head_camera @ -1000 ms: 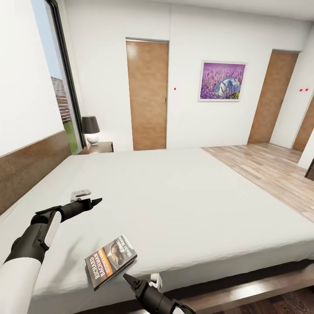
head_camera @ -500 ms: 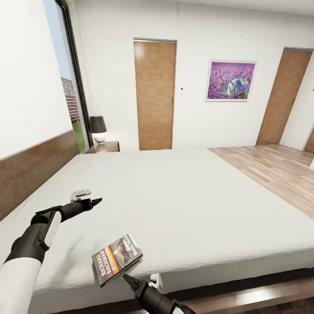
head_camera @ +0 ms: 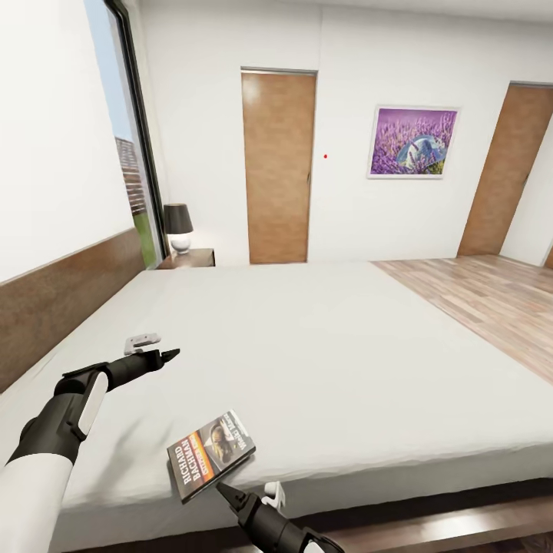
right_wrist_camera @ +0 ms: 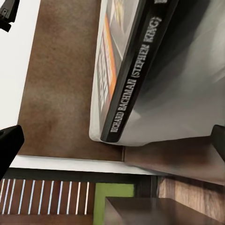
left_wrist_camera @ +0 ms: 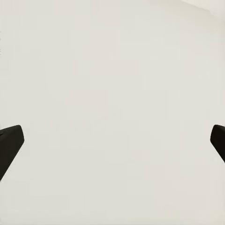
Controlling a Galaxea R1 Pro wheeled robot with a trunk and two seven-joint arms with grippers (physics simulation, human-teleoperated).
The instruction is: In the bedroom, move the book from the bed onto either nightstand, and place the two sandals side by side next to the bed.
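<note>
Since a second ago the whole head view has swung a little to the left, so the door, the lavender picture and the window sit further right in the frame; that is the camera turning, not the room's contents shifting, and both arms keep their pose.

The book (head_camera: 210, 454) lies flat, cover up, on the pale mattress of the bed (head_camera: 322, 346), close to the near edge and just beyond the right claw (head_camera: 223, 487). Its long axis runs diagonally, the "RICHARD BACHMAN" end toward the robot and the far end angled off toward the foot side. In the right wrist view the book's spine (right_wrist_camera: 136, 75) faces the camera, with the headboard behind it. That claw's black fingertips (right_wrist_camera: 8, 145) stand wide apart at the frame edges, gripping nothing; I judge it is lined up along the mattress edge to take the book by its spine side. The left claw (head_camera: 170, 354) hovers over bare mattress, its jaws likewise spread and empty, probably parked clear of the reach. A nightstand (head_camera: 188, 258) with a dark-shaded lamp (head_camera: 178, 227) stands beyond the bed's far side, by the window.
</note>
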